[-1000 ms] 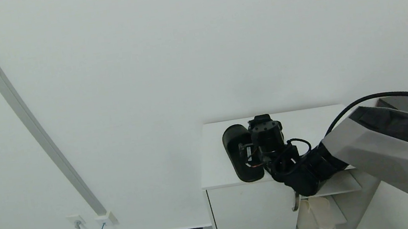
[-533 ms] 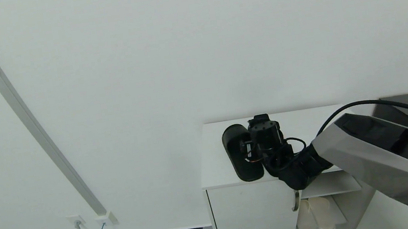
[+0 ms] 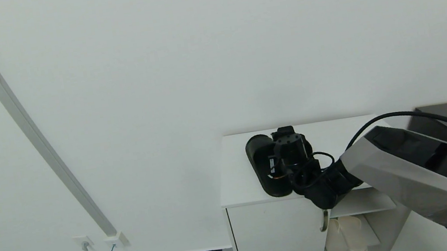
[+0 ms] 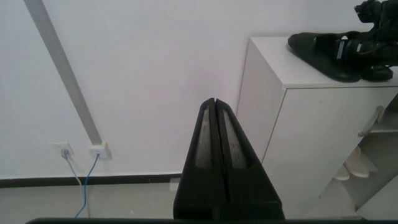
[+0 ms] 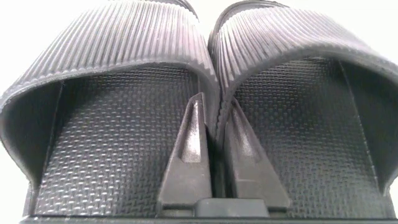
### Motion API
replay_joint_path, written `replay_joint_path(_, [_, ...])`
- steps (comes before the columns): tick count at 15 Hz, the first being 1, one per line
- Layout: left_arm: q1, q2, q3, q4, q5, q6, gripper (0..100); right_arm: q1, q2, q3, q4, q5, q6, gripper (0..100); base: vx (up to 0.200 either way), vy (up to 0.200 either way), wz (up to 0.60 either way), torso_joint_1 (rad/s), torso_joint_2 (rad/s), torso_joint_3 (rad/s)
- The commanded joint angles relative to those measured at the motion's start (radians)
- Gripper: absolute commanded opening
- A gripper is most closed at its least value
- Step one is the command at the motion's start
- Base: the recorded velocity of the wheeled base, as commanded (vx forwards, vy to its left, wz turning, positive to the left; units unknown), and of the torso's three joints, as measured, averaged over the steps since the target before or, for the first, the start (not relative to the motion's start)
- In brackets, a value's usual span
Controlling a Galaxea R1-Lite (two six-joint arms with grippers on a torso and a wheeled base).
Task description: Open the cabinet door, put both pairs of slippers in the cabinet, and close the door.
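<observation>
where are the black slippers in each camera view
Head view: black slippers lie on top of the white cabinet, with the right gripper on them.
Left wrist view: black slippers on the cabinet top, farther off, the right gripper at them.
Right wrist view: black slippers side by side, the right gripper pinching their inner strap edges.
Shared landmark: the right gripper.

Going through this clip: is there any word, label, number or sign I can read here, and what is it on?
No text can be read.
On the black slippers: ribbed and dimpled texture, no print.
On the cabinet: plain white, no label.
On the pale tag by the right claw: too small to read.
On the wall sockets: no marking to make out.
</observation>
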Motion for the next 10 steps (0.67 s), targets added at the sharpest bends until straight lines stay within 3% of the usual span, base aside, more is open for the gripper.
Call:
replay_joint_path(1, [0.001, 0.001, 0.000, 0.000, 0.000, -0.002, 0, 0.001, -0.007, 0.006, 0.000, -0.002, 0.000, 0, 0.000, 0.000, 0.00, 0.000, 0.00, 0.000])
replay_joint_path(6, [0.001, 0.001, 0.000, 0.000, 0.000, 0.000, 0, 0.012, -0.162, 0.135, 0.000, 0.000, -0.006, 0, 0.000, 0.000, 0.00, 0.000, 0.00, 0.000])
replay_joint_path(10, [0.001, 0.001, 0.002, 0.000, 0.000, 0.000, 0, 0.052, -0.346, 0.330, -0.003, 0.031, -0.015, 0, 0.000, 0.000, 0.00, 0.000, 0.00, 0.000])
